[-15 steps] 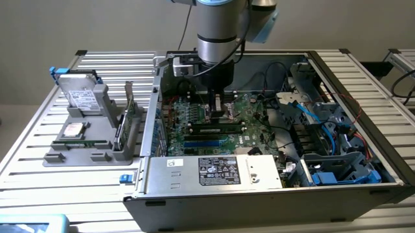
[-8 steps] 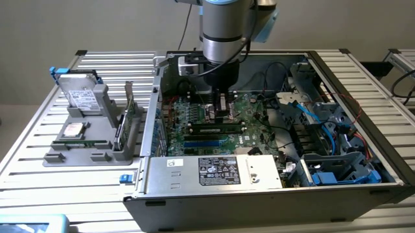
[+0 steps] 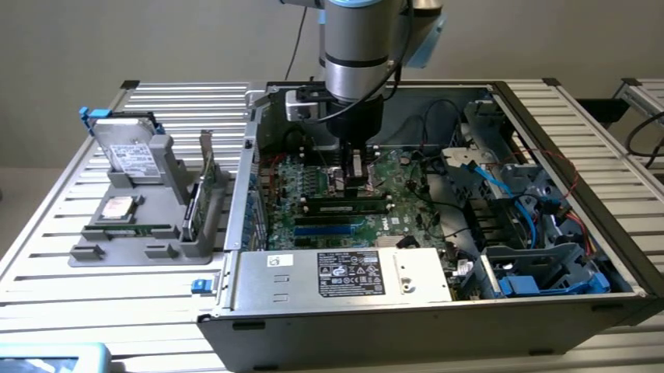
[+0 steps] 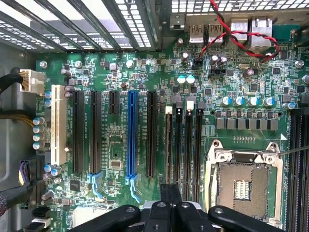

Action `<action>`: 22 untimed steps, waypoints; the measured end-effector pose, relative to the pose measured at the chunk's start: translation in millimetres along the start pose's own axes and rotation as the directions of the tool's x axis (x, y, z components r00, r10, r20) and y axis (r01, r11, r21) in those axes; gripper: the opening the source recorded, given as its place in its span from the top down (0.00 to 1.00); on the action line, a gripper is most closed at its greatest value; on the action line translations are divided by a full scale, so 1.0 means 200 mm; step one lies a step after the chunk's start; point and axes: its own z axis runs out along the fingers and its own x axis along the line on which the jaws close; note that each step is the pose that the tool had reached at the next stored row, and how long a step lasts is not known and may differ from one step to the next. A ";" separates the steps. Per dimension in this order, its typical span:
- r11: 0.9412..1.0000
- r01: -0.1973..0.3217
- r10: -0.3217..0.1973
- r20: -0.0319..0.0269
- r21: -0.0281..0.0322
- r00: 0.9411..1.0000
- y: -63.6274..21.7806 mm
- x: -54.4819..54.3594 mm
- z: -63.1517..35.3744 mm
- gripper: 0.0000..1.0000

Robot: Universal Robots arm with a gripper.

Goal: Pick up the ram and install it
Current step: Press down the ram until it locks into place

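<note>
Gripper (image 3: pixel 354 180) clenched, hanging inside the open computer case (image 3: pixel 581 155) just above the green motherboard (image 3: pixel 410 175), near the memory slots. Nothing sits between the fingers. One ram stick (image 3: pixel 347 208) seated flat in a black slot just below the gripper in the exterior view, dark chips along its length. In the wrist view, gripper (image 4: pixel 170 203) poised over the row of narrow black memory slots (image 4: pixel 183 140), beside the bare processor socket (image 4: pixel 244 186) and the blue card slot (image 4: pixel 131 133). On the exterior view's left, a grey parts stand (image 3: pixel 140 245) holding a hard drive (image 3: pixel 130 159) and an upright green card (image 3: pixel 211 190).
</note>
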 end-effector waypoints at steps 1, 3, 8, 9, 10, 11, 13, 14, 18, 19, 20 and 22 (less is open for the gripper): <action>1.000 0.000 0.000 0.000 0.000 1.000 0.000 0.00 0.000 0.89; 1.000 -0.001 0.001 0.000 0.000 1.000 0.000 0.00 0.000 0.89; 0.998 -0.063 0.063 -0.002 -0.006 0.998 0.000 0.00 0.000 0.89; 0.997 -0.077 0.077 -0.002 -0.008 0.997 0.000 0.00 0.000 0.89; 0.996 -0.091 0.091 -0.003 -0.009 0.996 0.000 0.00 0.000 0.89; 0.994 -0.106 0.106 -0.003 -0.010 0.994 0.000 0.00 0.000 0.89; 0.990 -0.137 0.137 -0.004 -0.014 0.991 0.000 0.00 0.000 0.89; 0.988 -0.152 0.152 -0.005 -0.015 0.988 0.000 0.00 0.000 0.89; 0.978 -0.206 0.206 -0.007 -0.020 0.979 0.000 0.00 0.000 0.89; 0.976 -0.218 0.218 -0.008 -0.020 0.976 0.000 0.00 0.000 0.89; 0.973 -0.230 0.230 -0.008 -0.021 0.973 0.000 0.00 0.000 0.89; 0.967 -0.254 0.254 -0.009 -0.024 0.967 0.000 0.00 0.000 0.89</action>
